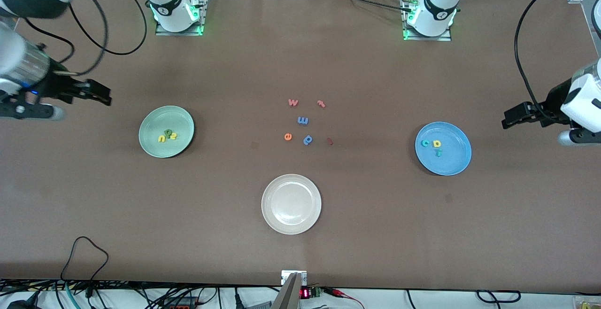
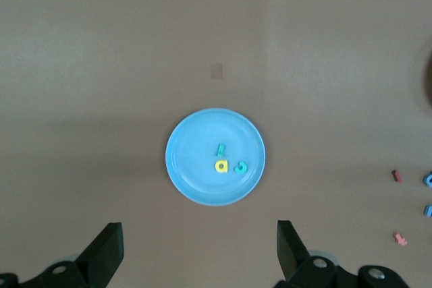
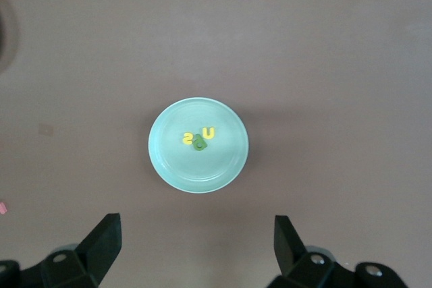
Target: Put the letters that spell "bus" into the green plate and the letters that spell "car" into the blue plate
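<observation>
White plate (image 1: 291, 204) is sitting nearest front cam, holding nothing. Green plate (image 1: 166, 131) is carrying b/u/s letters (image 1: 167, 135); blue plate (image 1: 443, 148) is carrying c/a/r letters (image 1: 433, 145); spare letters (image 1: 304, 121) are lying mid-table. Right gripper (image 1: 96, 93) & left gripper (image 1: 514, 116) are hovering over the table ends, fingers spread, gripping nothing.

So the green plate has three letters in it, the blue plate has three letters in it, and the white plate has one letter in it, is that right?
Not quite. The white plate holds no letter, as the front view shows. The rest stands: the green plate has three letters in it and the blue plate has three letters in it.
</observation>
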`<state>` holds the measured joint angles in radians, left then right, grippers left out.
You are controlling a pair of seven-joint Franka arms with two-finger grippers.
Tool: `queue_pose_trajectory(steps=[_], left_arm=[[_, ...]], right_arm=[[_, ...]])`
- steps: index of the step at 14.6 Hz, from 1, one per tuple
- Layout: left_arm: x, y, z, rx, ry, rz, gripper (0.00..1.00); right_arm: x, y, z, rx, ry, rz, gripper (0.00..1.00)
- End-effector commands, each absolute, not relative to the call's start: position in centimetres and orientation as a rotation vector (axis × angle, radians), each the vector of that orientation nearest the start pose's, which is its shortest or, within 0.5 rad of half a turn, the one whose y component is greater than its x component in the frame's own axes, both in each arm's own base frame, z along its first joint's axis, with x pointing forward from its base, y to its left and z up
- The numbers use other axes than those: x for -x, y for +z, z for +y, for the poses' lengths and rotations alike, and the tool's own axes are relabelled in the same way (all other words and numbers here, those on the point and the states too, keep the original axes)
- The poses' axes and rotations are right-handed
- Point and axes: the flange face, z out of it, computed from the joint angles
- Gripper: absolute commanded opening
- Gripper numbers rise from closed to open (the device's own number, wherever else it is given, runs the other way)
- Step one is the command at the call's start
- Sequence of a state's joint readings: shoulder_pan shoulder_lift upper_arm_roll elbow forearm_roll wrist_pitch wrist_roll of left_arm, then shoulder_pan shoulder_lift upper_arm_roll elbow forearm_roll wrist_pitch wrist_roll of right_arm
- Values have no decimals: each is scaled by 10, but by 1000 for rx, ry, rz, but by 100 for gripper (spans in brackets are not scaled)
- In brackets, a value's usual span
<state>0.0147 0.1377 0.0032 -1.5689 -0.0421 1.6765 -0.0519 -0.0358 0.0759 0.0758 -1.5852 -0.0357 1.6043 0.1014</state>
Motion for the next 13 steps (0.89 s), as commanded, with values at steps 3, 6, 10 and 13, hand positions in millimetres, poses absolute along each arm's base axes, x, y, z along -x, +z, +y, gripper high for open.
queue_pose_trajectory(steps=[3, 6, 10, 13], left_arm=[[-558, 566, 6, 3170, 39, -84, 100], [-548, 578, 3, 3171, 34, -64, 100], [-541, 583, 5, 3171, 92, -35, 100], [-541, 583, 3, 3163, 95, -27, 100]], right_arm=[[-590, 586, 13, 3192, 115, 100, 100], [-588, 585, 5, 3191, 137, 132, 100], [-586, 583, 6, 3185, 149, 161, 100], [-583, 584, 9, 3186, 166, 152, 100]])
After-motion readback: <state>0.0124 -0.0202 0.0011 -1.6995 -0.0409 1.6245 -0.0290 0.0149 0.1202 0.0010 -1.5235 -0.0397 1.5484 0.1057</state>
